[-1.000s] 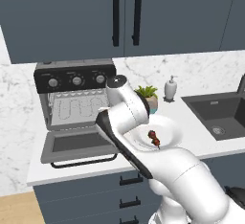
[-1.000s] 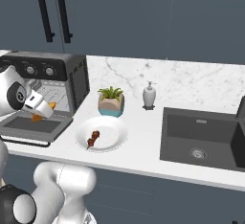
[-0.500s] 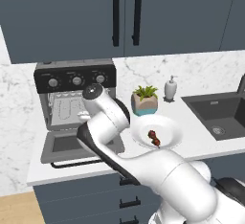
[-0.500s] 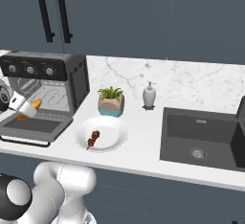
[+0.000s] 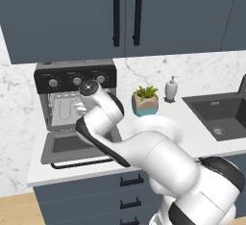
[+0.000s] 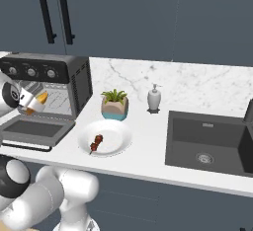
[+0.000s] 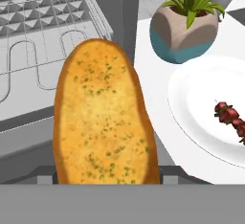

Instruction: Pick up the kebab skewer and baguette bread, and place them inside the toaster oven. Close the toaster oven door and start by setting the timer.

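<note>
At the oven (image 6: 74, 84) mouth, my gripper (image 6: 30, 102) pinches the bread (image 7: 103, 117); I judge it could snag the rack (image 7: 43, 65) and slip free.

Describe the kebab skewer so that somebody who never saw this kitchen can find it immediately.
Start at the open toaster oven on the white counter; to its right lies a round white plate, in front of a potted plant. The kebab skewer lies on that plate: a thin stick with dark red and brown chunks, the plate's one dark item.
</note>
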Motion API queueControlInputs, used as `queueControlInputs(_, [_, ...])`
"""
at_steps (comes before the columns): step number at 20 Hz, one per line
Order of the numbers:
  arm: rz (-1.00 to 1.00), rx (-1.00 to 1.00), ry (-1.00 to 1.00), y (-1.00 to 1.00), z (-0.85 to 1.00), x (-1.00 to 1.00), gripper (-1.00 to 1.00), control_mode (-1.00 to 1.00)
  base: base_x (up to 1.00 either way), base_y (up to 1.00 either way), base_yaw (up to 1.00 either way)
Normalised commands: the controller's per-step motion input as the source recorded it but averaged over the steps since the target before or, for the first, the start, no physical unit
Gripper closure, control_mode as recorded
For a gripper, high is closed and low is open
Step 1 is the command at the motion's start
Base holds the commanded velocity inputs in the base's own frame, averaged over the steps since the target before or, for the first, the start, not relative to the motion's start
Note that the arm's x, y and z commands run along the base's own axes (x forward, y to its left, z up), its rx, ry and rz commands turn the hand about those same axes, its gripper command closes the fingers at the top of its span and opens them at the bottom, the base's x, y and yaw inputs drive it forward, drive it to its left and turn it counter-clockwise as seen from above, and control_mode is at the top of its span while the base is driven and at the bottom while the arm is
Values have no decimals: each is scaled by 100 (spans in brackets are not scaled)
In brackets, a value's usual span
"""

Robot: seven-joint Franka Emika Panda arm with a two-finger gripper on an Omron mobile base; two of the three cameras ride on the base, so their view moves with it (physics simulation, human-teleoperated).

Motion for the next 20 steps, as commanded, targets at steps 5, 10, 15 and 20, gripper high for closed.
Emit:
queueControlInputs(5, [0,-3,-5,9,-36,24,100,-100,0,0,0])
queueControlInputs(10, [0,-8,-17,27,-28,0,100,-100,0,0,0])
queueControlInputs(15, [-4,0,-3,11,42,22,100,-100,0,0,0])
queueControlInputs(20, [-2,0,0,3,53,29,100,-100,0,0,0])
